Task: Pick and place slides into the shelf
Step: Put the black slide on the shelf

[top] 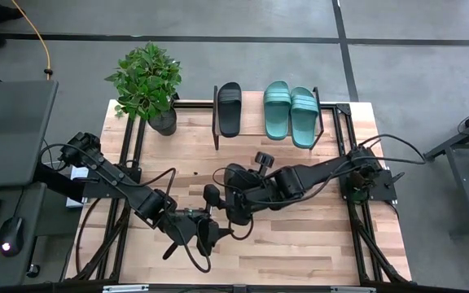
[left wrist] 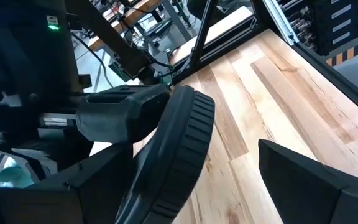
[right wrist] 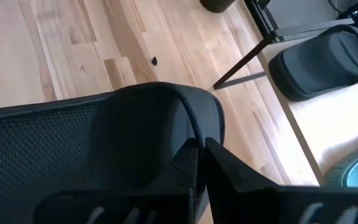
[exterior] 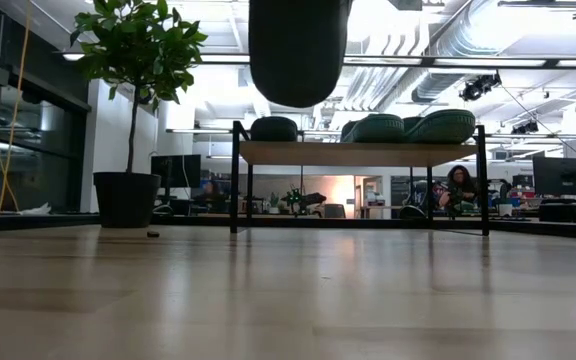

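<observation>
**Last black slide held above the worktop, three already on the shelf**

While the left gripper [top: 218,233] waits high over the near part of the worktop [top: 300,244] with its jaws wide open and empty, the right gripper [top: 233,205] has its jaws closed on the fourth slide [left wrist: 173,155], a black one, lifted clear of the wood. Farther back, the shelf [top: 255,142] carries one black slide [top: 230,108] and two teal slides [top: 290,114] side by side. A potted plant [top: 146,81] stands beside it. I judge three placed; one is left.

2 teal slides [top: 290,114], 2 black slides [top: 230,108], light wood shelf [top: 255,145]
</observation>
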Robot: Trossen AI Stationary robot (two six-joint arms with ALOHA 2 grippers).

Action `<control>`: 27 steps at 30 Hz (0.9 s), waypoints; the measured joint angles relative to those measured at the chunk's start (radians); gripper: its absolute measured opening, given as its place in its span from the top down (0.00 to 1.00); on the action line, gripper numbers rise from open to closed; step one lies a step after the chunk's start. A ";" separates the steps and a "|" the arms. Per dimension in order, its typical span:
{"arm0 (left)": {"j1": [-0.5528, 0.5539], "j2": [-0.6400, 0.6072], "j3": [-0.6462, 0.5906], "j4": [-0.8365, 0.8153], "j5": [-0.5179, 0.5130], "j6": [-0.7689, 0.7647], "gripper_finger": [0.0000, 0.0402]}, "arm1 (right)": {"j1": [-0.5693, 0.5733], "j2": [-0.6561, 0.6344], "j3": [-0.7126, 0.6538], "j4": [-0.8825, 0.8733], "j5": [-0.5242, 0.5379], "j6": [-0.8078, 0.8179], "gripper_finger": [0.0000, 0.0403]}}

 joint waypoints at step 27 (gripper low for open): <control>0.000 0.000 0.000 -0.001 0.000 -0.001 0.35 | -0.018 0.000 0.000 0.051 0.008 -0.024 1.00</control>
